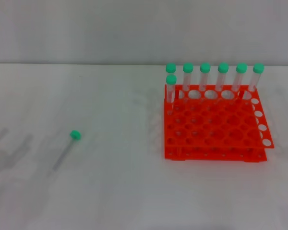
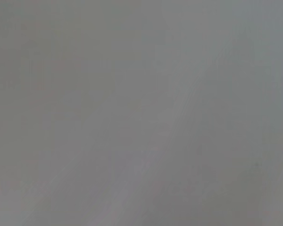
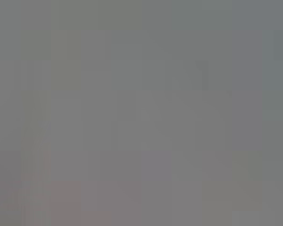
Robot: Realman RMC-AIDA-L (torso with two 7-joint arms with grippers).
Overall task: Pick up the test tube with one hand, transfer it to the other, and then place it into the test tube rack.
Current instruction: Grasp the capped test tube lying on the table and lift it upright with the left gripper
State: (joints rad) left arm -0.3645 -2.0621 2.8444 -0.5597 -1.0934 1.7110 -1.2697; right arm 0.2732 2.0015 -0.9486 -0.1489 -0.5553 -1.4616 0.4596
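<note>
- Seeing neither pincer in my head view; both wrist views show only blank grey, so I cannot tell their state.
- Test tube (image 1: 66,149) lies flat on the white worktop (image 1: 125,191), well left of the orange rack (image 1: 213,129) holding seven tubes (image 1: 205,79).

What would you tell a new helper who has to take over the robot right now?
Tools: neither the left nor the right one shows in any view; both wrist views are blank grey.
Things: one test tube lies flat on the white table, on the robot's left, green cap pointing away from the robot. The orange test tube rack stands on the right with seven tubes upright along its far side.
Done: nothing yet on the loose tube.
Left: pick it up, pass it over, put it in the rack.
</note>
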